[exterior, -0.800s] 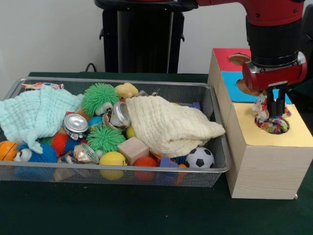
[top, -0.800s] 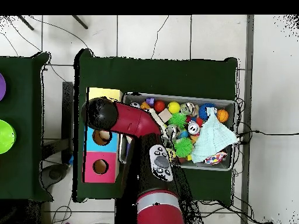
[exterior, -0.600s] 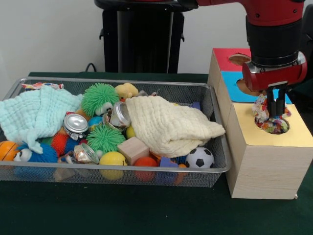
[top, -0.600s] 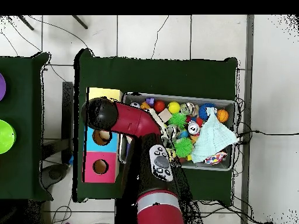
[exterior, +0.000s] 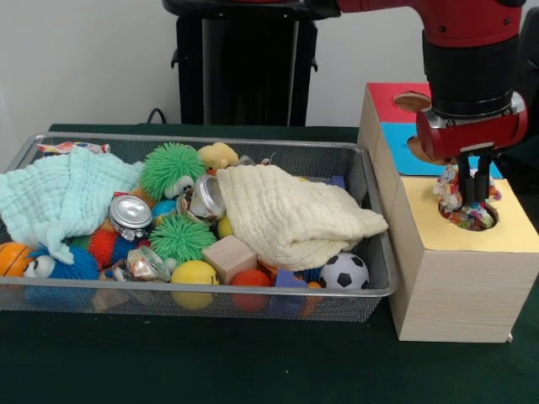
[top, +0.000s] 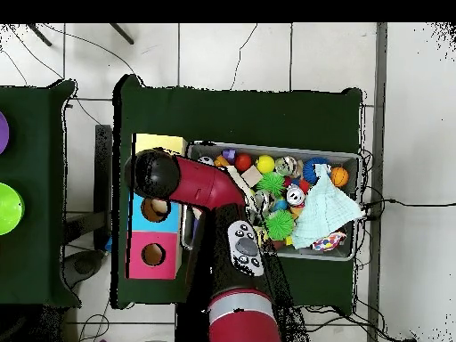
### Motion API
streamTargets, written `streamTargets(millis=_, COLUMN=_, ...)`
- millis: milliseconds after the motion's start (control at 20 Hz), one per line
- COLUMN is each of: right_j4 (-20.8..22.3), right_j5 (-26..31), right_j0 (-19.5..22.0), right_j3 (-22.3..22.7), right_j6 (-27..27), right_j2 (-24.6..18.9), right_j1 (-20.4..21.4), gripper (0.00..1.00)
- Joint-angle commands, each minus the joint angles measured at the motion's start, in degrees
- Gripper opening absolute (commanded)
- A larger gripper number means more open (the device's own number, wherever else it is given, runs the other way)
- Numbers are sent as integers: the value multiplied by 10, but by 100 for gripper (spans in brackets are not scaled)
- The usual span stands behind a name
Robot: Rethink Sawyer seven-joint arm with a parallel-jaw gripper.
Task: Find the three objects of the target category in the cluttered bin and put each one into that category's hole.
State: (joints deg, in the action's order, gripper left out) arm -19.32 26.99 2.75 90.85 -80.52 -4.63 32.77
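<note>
Gripper clamped on multicoloured crumpled cloth, half inside round hole of yellow-topped wooden box directly below; could snag on rim if released early.

Red and black arm reaching down from above, wrist vertical, red collar just above the gripper. Two dark fingers pointing straight down, close together, narrow gap between them. In the overhead view, upper arm stretched from the base toward the left.
</note>
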Motion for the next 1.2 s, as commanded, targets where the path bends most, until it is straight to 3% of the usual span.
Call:
streamTargets(millis=50, right_j4=19, right_j5=-31, right_j0=-1, right_j3=30, right_j6=-108, right_j2=-6, right_j1=-43, gripper=0)
streamTargets(millis=1200, right_j4=32, right_j5=-43, right_j0=-20, right_j3=23, right_j6=-101, right_j2=32, right_j1=-72, gripper=0)
